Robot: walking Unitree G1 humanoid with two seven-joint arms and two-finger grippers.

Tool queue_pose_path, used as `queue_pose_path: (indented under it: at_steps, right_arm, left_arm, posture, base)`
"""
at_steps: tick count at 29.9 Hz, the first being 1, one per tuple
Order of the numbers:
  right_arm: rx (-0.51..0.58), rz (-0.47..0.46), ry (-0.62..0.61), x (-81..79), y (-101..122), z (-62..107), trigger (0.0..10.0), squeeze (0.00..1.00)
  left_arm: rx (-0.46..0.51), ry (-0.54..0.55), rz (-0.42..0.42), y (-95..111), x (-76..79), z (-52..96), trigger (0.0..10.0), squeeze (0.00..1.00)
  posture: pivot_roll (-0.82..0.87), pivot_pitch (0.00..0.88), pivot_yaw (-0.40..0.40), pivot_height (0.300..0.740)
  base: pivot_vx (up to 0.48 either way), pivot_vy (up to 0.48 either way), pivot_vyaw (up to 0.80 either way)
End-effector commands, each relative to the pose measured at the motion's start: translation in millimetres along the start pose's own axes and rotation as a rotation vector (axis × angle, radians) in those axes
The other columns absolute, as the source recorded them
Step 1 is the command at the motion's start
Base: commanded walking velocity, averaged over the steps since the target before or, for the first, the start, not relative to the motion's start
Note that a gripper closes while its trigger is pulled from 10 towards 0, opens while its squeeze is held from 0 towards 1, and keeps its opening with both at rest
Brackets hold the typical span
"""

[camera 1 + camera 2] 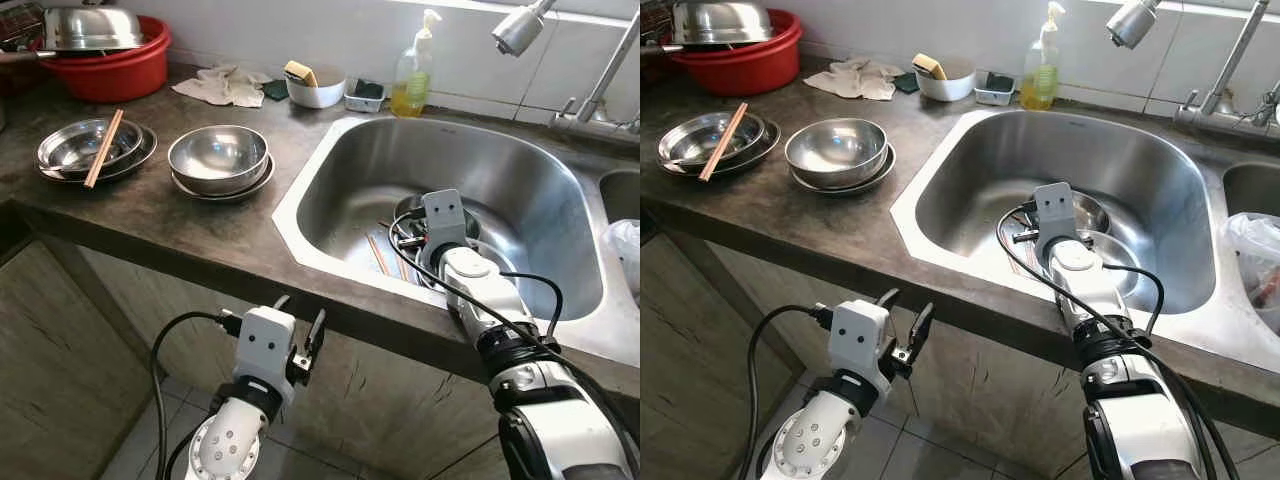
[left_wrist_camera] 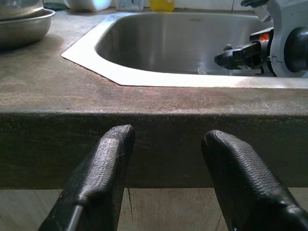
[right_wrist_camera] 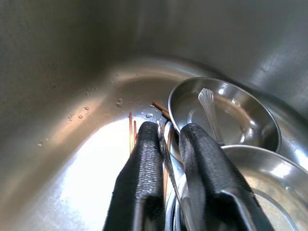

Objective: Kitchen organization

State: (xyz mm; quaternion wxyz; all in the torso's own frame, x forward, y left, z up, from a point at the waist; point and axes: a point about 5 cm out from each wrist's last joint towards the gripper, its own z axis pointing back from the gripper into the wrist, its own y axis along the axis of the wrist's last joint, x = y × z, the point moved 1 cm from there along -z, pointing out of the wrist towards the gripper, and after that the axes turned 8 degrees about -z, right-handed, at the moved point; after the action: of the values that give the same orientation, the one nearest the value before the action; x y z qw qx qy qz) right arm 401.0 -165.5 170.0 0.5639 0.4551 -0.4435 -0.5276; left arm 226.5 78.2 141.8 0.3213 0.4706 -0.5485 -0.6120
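The right hand (image 3: 166, 144) reaches down into the steel sink (image 1: 520, 180), its two black fingers drawn narrow around a thin metal utensil handle (image 3: 169, 161) that runs up between them; whether they truly pinch it I cannot tell. Just beyond the fingertips lie several wooden chopsticks (image 3: 131, 130) on the wet sink floor, and beside them a small steel bowl (image 3: 240, 118) with a spoon (image 3: 210, 108) resting inside; a second steel dish (image 3: 269, 173) sits nearer, touching the first. The left hand (image 1: 902, 330) hangs low in front of the desk (image 1: 170, 215), below its front edge, fingers spread wide and holding nothing. On the desk to the left of the sink stands a steel bowl on a plate (image 1: 218, 158), and further left another bowl (image 1: 88, 148) with a pair of chopsticks (image 1: 104, 148) laid across it. Behind are a red basin (image 1: 115, 68) with a steel lid, a crumpled cloth (image 1: 225, 85), a white bowl (image 1: 315, 88) and a soap bottle (image 1: 415, 75).
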Motion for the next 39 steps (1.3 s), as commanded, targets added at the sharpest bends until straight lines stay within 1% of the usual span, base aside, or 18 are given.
queue_pose_path:
  at_steps: [1,5,8,9,10,12,16,17,20,24,27,29,31,34,36,37,38,39]
  right_arm:
    - [-0.007,-0.006,-0.014,3.8,-3,-0.8,10.0,1.0]
    - [0.042,-0.022,-0.029,5.9,4,0.6,10.0,1.0]
    - [0.141,-0.007,-0.044,6.0,18,6.4,10.0,1.0]
    - [0.207,0.002,-0.052,5.5,27,12.7,10.0,0.01]
    - [0.207,0.002,-0.052,5.5,27,12.7,10.0,0.01]
    - [0.27,0.002,-0.048,3.6,34,19.7,10.0,0.0]
    - [0.463,0.007,-0.043,-4.6,56,51.7,10.0,0.0]
    - [0.463,0.007,-0.043,-4.6,56,51.7,10.0,0.0]
    - [0.532,-0.01,-0.028,-9.5,63,66.1,10.0,0.0]
    - [0.622,-0.019,-0.016,-12.8,69,92.6,10.0,0.0]
    - [0.624,-0.024,-0.015,-12.9,67,97.2,10.0,0.0]
    - [0.622,-0.039,-0.007,-14.0,58,109.1,10.0,0.0]
    - [0.622,-0.039,-0.007,-14.0,58,109.1,10.0,0.0]
    - [0.574,-0.076,0.022,-18.8,35,126.2,10.0,0.0]
    - [0.558,-0.08,0.028,-20.1,30,129.8,10.0,0.0]
    - [0.522,-0.087,0.033,-21.6,19,133.8,10.0,0.0]
    - [0.522,-0.087,0.033,-21.6,19,133.8,10.0,0.0]
    - [0.493,-0.092,0.037,-23.0,9,137.4,10.0,0.0]
  left_arm:
    - [0.0,-0.002,-0.013,3,0.9,2.0,10.0,0.0]
    - [0.0,-0.002,-0.015,2,-0.5,-0.4,10.0,0.0]
    - [0.003,0.0,-0.018,3,-1.6,-2.4,10.0,0.0]
    - [0.007,0.002,-0.021,3,-3.1,-4.2,10.0,0.0]
    - [0.007,0.002,-0.021,3,-3.1,-4.2,10.0,0.0]
    - [0.008,0.005,-0.025,3,-4.4,-6.0,10.0,0.0]
    - [0.016,0.007,-0.028,1,-6.2,-11.0,10.0,0.0]
    - [0.016,0.007,-0.028,1,-6.2,-11.0,10.0,0.0]
    - [0.022,0.003,-0.03,0,-6.5,-15.4,10.0,0.0]
    - [0.039,0.002,-0.035,1,-8.2,-22.5,10.0,0.0]
    - [0.042,0.002,-0.037,0,-8.7,-23.7,10.0,0.0]
    - [0.046,0.003,-0.039,0,-10.6,-25.7,10.0,0.0]
    - [0.046,0.003,-0.039,0,-10.6,-25.7,10.0,0.0]
    - [0.052,0.002,-0.039,-2,-12.3,-26.7,10.0,0.0]
    - [0.054,0.002,-0.038,-2,-12.3,-26.9,10.0,0.0]
    - [0.053,0.0,-0.032,-3,-11.9,-27.1,10.0,0.0]
    - [0.053,0.0,-0.032,-3,-11.9,-27.1,10.0,0.0]
    - [0.053,-0.001,-0.028,-3,-11.6,-27.4,10.0,0.0]
  posture:
    - [0.07,0.185,-0.056,0.74]
    - [0.07,0.167,-0.049,0.74]
    - [0.07,0.158,-0.05,0.74]
    - [0.07,0.15,-0.048,0.74]
    - [0.07,0.15,-0.048,0.74]
    - [0.07,0.134,-0.046,0.74]
    - [0.06,0.093,-0.036,0.74]
    - [0.06,0.093,-0.036,0.74]
    - [0.05,0.073,-0.031,0.74]
    - [0.04,0.03,-0.029,0.74]
    - [0.04,0.018,-0.028,0.74]
    - [0.03,0.0,-0.025,0.74]
    - [0.03,0.0,-0.025,0.74]
    - [0.02,0.0,-0.019,0.74]
    - [0.02,0.0,-0.019,0.74]
    - [0.01,0.0,-0.017,0.74]
    - [0.01,0.0,-0.017,0.74]
    - [0.01,0.0,-0.016,0.74]
  base:
    - [0.0,0.0,0.0]
    - [0.0,0.0,0.0]
    - [0.0,0.0,0.0]
    - [0.0,0.0,0.0]
    - [0.0,0.0,0.0]
    - [0.0,0.0,0.0]
    - [0.0,0.0,0.0]
    - [0.0,0.0,0.0]
    - [0.0,0.0,0.0]
    - [0.0,0.0,0.0]
    - [0.0,0.0,0.0]
    - [0.0,0.0,0.0]
    - [0.0,0.0,0.0]
    - [0.0,0.0,0.0]
    - [0.0,0.0,0.0]
    - [0.0,0.0,0.0]
    - [0.0,0.0,0.0]
    - [0.0,0.0,0.0]
